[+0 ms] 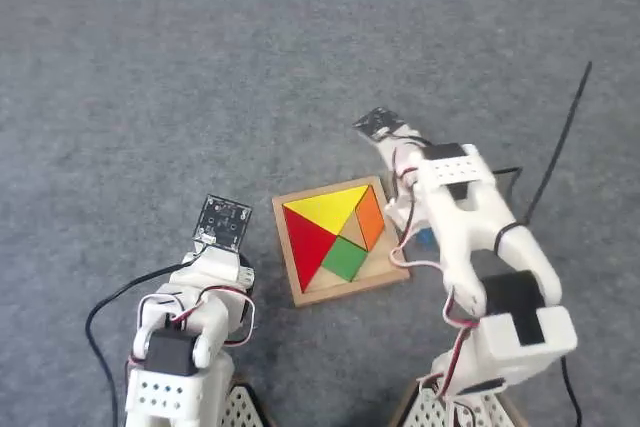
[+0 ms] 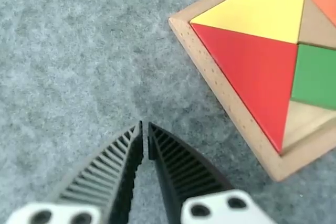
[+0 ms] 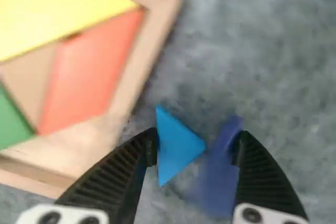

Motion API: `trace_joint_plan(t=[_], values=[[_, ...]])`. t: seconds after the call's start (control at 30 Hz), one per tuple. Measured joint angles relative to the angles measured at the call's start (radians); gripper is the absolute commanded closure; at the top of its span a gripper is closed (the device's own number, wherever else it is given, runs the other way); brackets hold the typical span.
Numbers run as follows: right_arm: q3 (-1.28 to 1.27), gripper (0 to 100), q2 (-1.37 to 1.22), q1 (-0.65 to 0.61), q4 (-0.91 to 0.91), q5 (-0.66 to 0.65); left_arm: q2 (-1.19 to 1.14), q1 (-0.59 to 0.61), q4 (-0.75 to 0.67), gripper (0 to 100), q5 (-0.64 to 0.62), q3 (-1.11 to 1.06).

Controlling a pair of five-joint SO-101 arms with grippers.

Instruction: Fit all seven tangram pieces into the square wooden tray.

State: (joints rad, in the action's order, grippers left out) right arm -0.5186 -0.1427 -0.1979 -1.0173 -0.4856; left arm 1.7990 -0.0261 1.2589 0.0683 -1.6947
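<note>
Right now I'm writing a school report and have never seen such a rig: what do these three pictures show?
Two white robots, a left arm and a right arm, stand side by side on grey carpet. The high view looks down on both; the others come from wrist cameras. Before them lies a square wooden tray holding a yellow triangle, red triangle, green square and orange parallelogram. The left gripper is shut and empty over carpet. The right gripper is open around a light blue triangle beside the tray, a darker blue piece next to it. Nothing is held.
</note>
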Motion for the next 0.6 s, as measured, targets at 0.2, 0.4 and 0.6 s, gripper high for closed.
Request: trace_joint_plan(t=[0.2,0.4,0.6], values=[[0.028,76.1,-0.005,0.118,-0.008,-0.003,0.000,-0.002,0.000,98,0.000,0.000],[0.054,76.0,-0.006,0.127,-0.049,-0.003,0.000,-0.002,0.000,98,0.000,0.000],[0.052,76.0,0.106,0.187,-0.069,-0.002,0.000,0.000,0.000,98,0.000,0.000]])
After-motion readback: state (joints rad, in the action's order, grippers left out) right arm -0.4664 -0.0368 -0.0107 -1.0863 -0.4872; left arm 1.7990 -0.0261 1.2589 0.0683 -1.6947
